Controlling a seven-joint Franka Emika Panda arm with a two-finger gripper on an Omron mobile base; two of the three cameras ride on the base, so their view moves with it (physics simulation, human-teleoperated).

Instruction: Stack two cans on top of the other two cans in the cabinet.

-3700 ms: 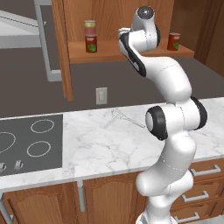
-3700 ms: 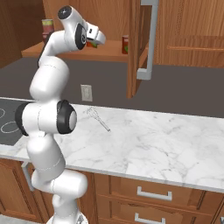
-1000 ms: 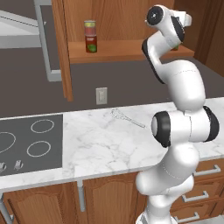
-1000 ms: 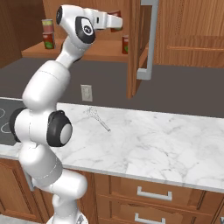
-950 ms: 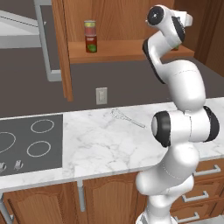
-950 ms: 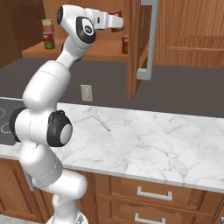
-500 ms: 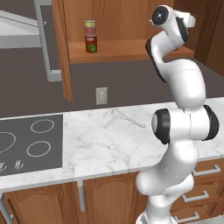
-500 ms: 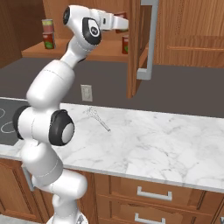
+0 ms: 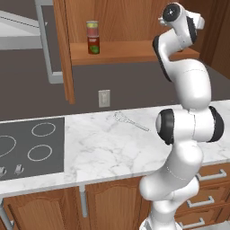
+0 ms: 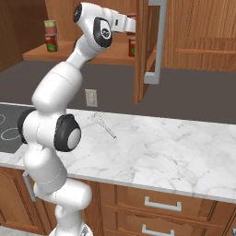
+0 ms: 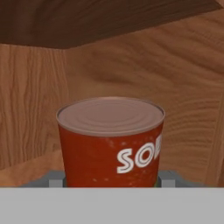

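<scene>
In the hand view a red can (image 11: 111, 144) with a grey top stands between my gripper's (image 11: 111, 181) two grey fingertips (image 11: 54, 179), which are shut on it. In the right base view my gripper (image 10: 132, 23) reaches into the cabinet (image 10: 37, 55), high at the shelf's right end. It hangs just above another red can (image 10: 132, 47) that stands on the shelf, partly behind the open door. At the shelf's left, a pale can (image 9: 92, 26) sits stacked on a red can (image 9: 93, 45). The same stack (image 10: 50, 36) appears in the right base view.
The open cabinet doors (image 10: 144, 46) (image 9: 63, 49) with long metal handles flank the shelf. A wire whisk (image 9: 130, 121) lies on the marble counter (image 9: 103, 152) below, and a dark cooktop (image 9: 31, 143) sits at its left end.
My hand has swung from beside the left stack over to the shelf's right end, with the red can still in its grip. Over the last second it edged slightly further right.
</scene>
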